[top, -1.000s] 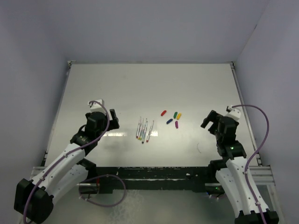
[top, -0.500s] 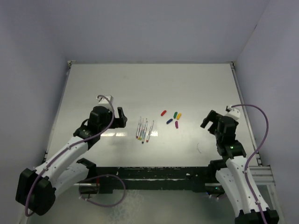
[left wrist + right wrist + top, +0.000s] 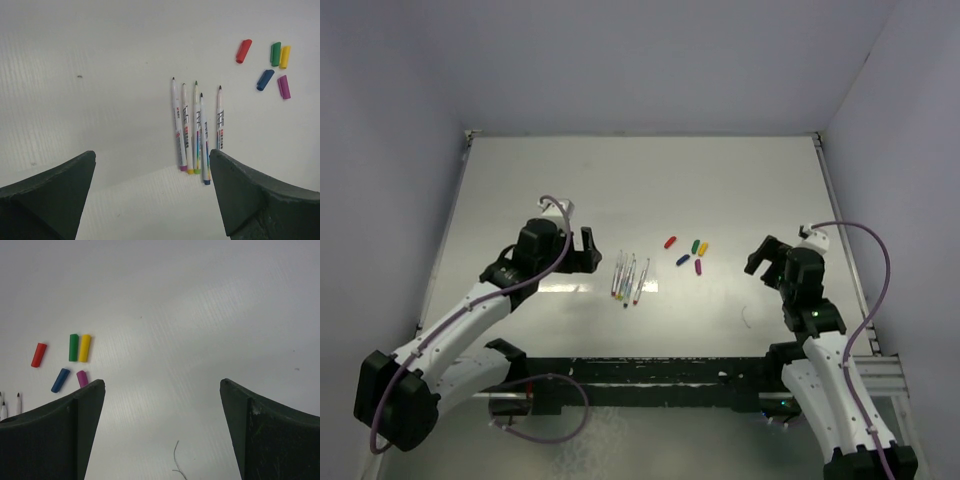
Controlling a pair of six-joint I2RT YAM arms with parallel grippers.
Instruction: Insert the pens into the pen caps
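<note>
Several grey-white pens (image 3: 630,277) lie side by side at the table's middle, tips pointing away; they also show in the left wrist view (image 3: 196,127). To their right lie the caps: red (image 3: 670,242), green (image 3: 695,245), yellow (image 3: 703,248), blue (image 3: 683,259) and purple (image 3: 698,267). My left gripper (image 3: 588,252) is open and empty just left of the pens, which lie ahead of its right finger (image 3: 250,195). My right gripper (image 3: 760,258) is open and empty to the right of the caps. In the right wrist view the caps (image 3: 74,347) lie to the left of its left finger (image 3: 60,430).
A thin curved scratch or thread (image 3: 176,460) lies on the white table (image 3: 620,180) in front of the right gripper. Grey walls close in the table at the back and both sides. A black rail (image 3: 650,370) runs along the near edge.
My left arm has swung right and forward, bringing its gripper close beside the pens. My right gripper has shifted slightly left. Pens and caps have not moved.
</note>
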